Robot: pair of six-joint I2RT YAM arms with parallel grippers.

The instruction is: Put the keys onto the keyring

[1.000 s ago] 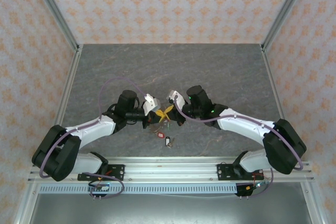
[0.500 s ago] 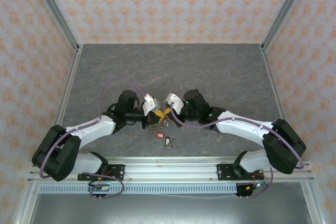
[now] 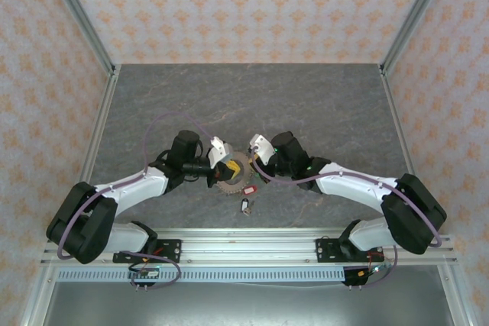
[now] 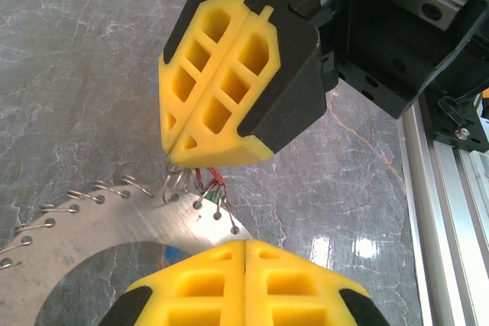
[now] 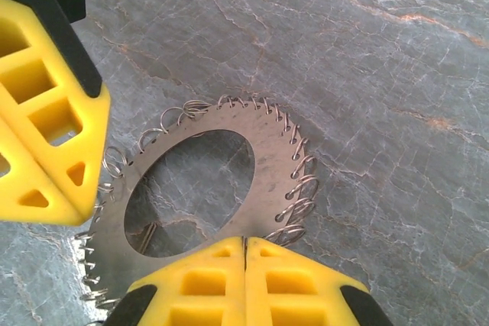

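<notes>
One loose key lies on the table (image 3: 306, 97) just toward the bases from the keyring (image 5: 263, 150). The ring sits between the clenched left gripper (image 4: 244, 253) and right gripper (image 5: 244, 253), tips at opposite rims. The right looks nearer the key.

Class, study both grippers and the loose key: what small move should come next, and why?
Probably the right gripper should back off the keyring and open over the black-tagged key: it and the left gripper both sit shut at the ring's rim, while that key lies loose nearby, unthreaded.
</notes>
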